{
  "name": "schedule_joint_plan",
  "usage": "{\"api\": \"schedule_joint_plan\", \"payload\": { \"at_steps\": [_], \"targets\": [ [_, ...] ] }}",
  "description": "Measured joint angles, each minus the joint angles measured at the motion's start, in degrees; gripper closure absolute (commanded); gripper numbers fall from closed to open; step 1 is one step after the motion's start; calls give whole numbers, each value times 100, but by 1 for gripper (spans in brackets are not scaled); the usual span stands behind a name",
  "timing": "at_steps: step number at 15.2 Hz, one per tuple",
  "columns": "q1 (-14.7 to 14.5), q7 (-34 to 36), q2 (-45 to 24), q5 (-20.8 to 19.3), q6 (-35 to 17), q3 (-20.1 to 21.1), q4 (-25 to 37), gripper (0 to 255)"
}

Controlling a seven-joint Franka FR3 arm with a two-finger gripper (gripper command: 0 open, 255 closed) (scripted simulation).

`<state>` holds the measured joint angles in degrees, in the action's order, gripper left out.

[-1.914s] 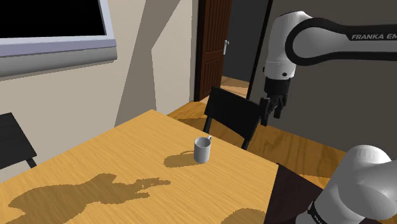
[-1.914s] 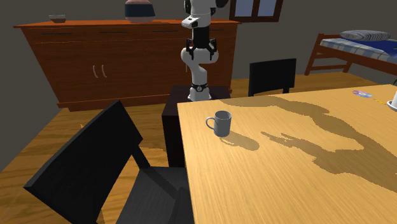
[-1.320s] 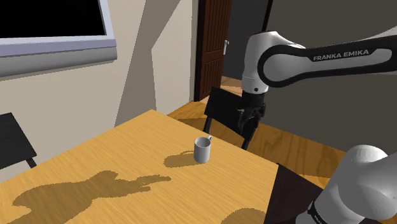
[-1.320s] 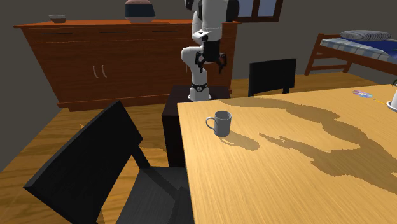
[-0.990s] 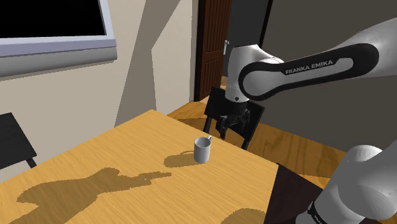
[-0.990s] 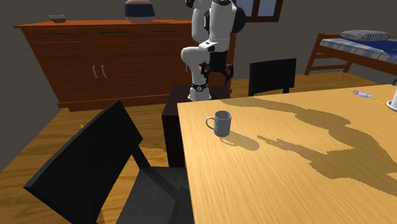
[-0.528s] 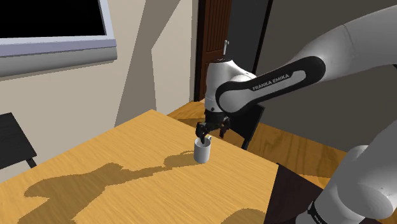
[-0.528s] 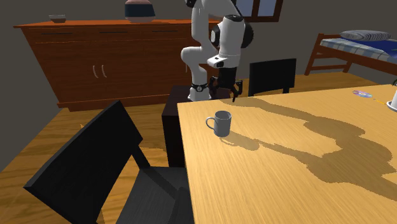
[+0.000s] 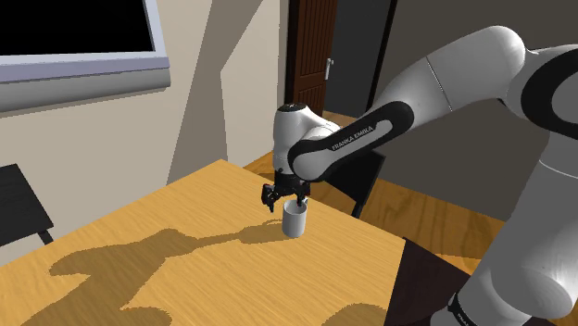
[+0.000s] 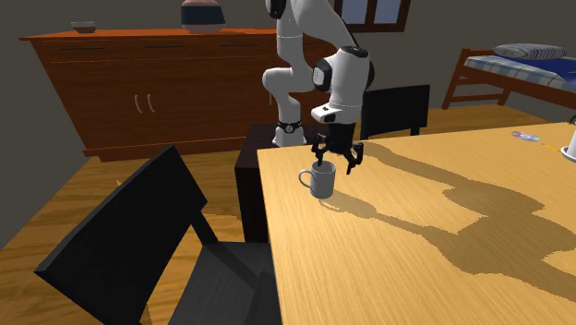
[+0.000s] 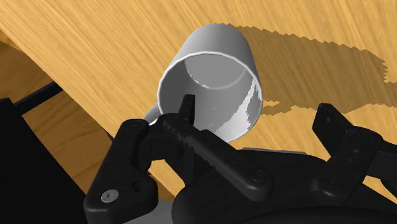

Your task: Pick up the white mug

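Plainly, in the shoulder view the white mug (image 9: 295, 220) stands upright on the wooden table (image 9: 139, 231), close to the table's edge on the view's right, with a long bare stretch of tabletop running off to the view's left. The gripper (image 9: 283, 199) hangs just above the mug's rim, pointing down, its fingers spread.

From the second exterior view, the mug (image 10: 322, 181) sits near the table's (image 10: 415, 268) corner that lies by the dark stand (image 10: 249, 175), a little in from both edges. A black chair (image 10: 120, 249) stands off the near edge on the view's left, and a second chair (image 10: 397, 109) stands past the far edge. Open tabletop spreads to the view's right of the mug. The gripper (image 10: 338, 162) is right over the mug, released, clasping nothing.

At the wrist, the two fingers (image 11: 191, 137) stand well apart. One fingertip shows in front of the mug's (image 11: 213, 57) mouth; whether it touches the rim I cannot tell. The table's (image 11: 95, 38) edge runs close beside the mug. The mug is plain, whitish grey, round-walled, with a thin pale rim, a shaded hollow and its handle toward that edge.
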<state>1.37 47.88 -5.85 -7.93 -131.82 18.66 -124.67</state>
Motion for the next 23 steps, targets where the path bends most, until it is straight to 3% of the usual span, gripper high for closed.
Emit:
{"api": "schedule_joint_plan", "payload": {
  "at_steps": [6,7,17,23],
  "targets": [
    [-33,191,-316,-205,-402,-34,-105,0],
    [-36,203,-346,-221,-426,-38,-103,255],
    [-39,215,-370,-236,-458,-40,-108,255],
    [-18,92,-118,-77,-107,-3,13,255]
  ]
}}
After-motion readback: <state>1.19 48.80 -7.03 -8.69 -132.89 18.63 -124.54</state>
